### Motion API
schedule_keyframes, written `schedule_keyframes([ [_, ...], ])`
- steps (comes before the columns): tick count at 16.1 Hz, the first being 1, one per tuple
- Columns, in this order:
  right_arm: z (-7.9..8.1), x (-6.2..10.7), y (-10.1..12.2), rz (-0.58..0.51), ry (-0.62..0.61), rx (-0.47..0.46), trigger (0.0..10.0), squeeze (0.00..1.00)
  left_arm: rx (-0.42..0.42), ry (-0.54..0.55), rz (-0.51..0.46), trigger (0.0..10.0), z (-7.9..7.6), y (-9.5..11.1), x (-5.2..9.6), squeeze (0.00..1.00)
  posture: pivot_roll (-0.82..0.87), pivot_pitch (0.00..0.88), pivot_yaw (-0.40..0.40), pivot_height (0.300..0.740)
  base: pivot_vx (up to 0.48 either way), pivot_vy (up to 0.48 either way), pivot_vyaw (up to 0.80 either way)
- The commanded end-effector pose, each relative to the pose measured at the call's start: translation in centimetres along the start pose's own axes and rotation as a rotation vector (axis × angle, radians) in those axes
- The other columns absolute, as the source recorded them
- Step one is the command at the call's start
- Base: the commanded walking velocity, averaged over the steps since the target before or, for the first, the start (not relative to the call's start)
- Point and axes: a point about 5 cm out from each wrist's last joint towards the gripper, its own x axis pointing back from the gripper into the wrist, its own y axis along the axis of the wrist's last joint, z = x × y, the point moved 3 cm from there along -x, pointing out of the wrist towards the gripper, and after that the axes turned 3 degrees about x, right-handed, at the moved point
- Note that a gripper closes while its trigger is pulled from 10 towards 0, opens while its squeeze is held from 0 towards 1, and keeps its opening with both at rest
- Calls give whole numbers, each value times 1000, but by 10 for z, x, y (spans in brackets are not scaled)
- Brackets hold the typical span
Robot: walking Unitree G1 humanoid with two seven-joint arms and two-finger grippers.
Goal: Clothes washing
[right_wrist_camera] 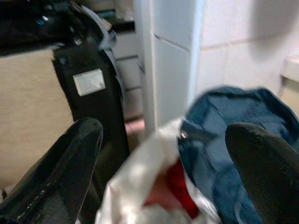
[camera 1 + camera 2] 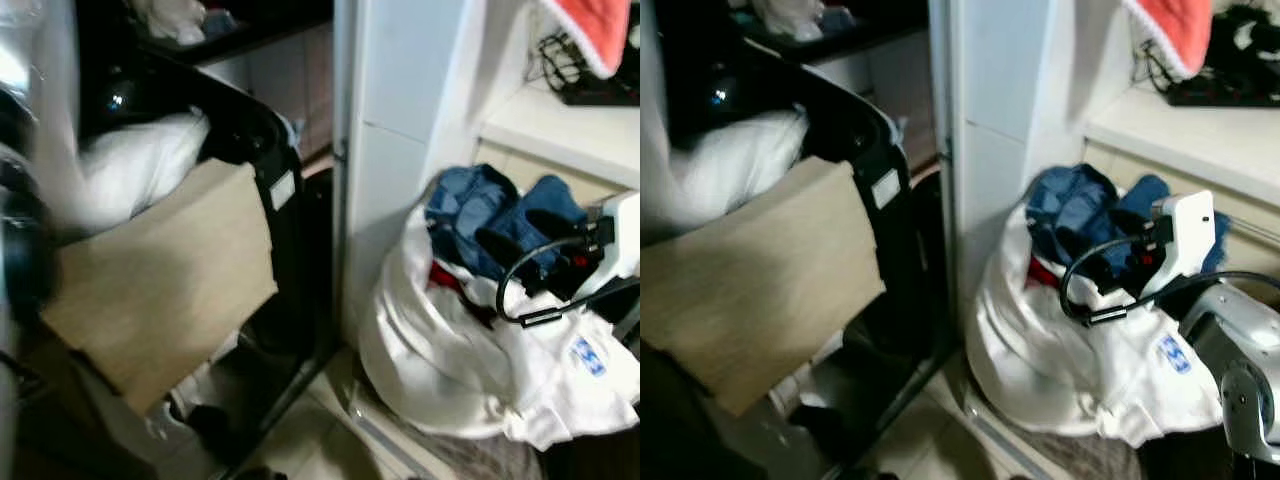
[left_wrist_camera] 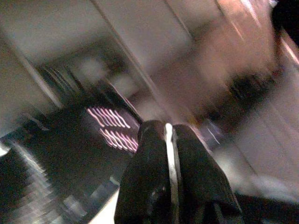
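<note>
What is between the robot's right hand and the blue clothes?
Nothing visible. The right gripper is open, its two black fingers spread in front of the blue clothes that lie on top of the white bag. Only open air shows between them.

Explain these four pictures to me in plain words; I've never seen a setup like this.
A walking robot with two arms took all four. Two pictures come from its head, looking down; two come from cameras on its wrists. On the floor sits a white laundry bag with blue denim clothes and something red on top. Left of it is a dark laundry basket holding white fabric. The right tool hovers open above the bag, holding nothing. The left tool is shut on a thin piece of white fabric, its view blurred.
</note>
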Motion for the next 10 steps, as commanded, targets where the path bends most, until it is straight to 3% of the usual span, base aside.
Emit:
schedule_keyframes([
  [1, 1, 1, -2, 17, -1, 20, 10000, 0, 2, -55, 70, 10000, -6, -9, 0, 0, -225, 0, 94, 740, 0, 0, 0],
  [3, 7, 5, -6, 41, 20, 24, 10000, 0, 93, -114, 167, 10000, -18, -28, 3, 0, -234, 0, 100, 740, 0, 0, 0],
  [4, 11, 7, -8, 50, 46, 19, 10000, 0, 127, -120, 196, 10000, -19, -33, 4, 663, -235, 2, 100, 740, 0, 0, 0],
  [5, 18, 9, -9, 58, 92, 15, 10000, 0, 119, -143, 238, 10000, -19, -42, 6, 1000, -234, 3, 99, 740, 0, 0, 0],
  [7, 41, 14, -12, 89, 251, -2, 10000, 0, 84, -198, 396, 10000, -13, -77, 20, 1000, -231, 3, 95, 740, 0, 0, 0],
  [10, 44, 13, -17, 112, 269, 1, 10000, 0, 75, -182, 469, 10000, 0, -96, 30, 1000, -221, 2, 83, 740, 0, 0, 0],
])
